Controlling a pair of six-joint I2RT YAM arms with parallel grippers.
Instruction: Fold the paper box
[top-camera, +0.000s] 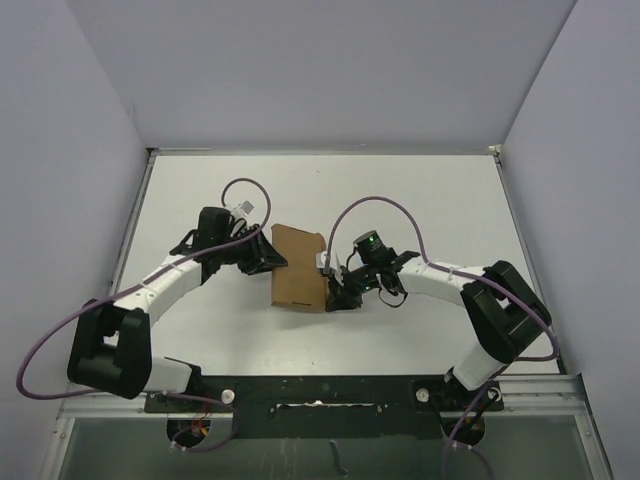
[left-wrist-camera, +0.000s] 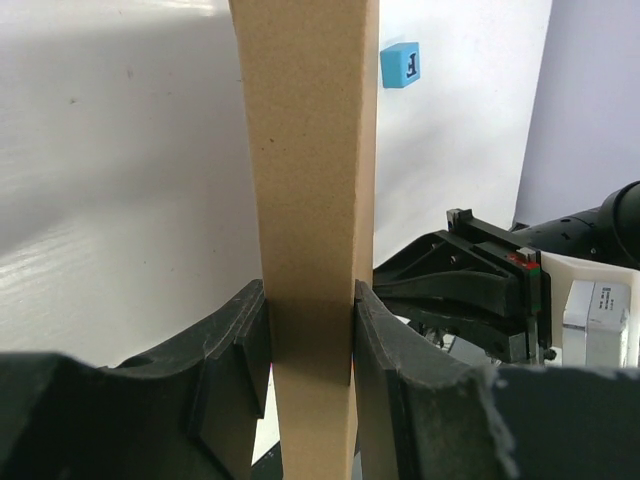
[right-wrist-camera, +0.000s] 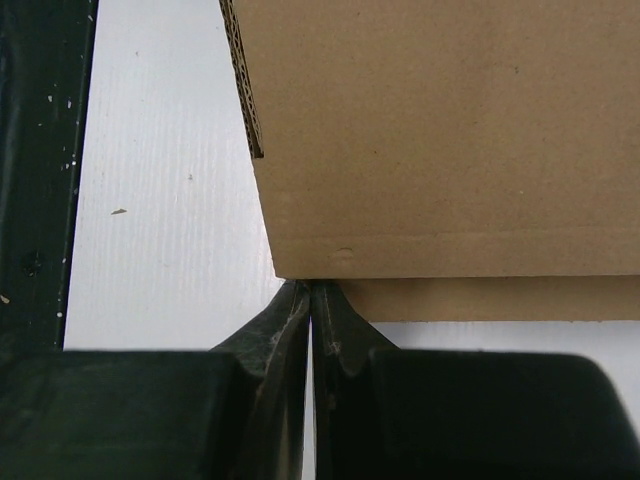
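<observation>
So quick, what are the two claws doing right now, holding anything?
Left gripper: closed on the paper box, clamping it from both sides.
Right gripper: shut, tips pinching the box's edge.

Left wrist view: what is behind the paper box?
Past the paper box, a small blue cube sits on the white table, just beyond its right edge. Anything directly behind the box is covered.

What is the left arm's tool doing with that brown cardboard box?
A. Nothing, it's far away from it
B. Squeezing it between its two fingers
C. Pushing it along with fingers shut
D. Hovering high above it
B: the left wrist view shows the paper box standing between the left tool's fingers, one pressed against each face.
</observation>
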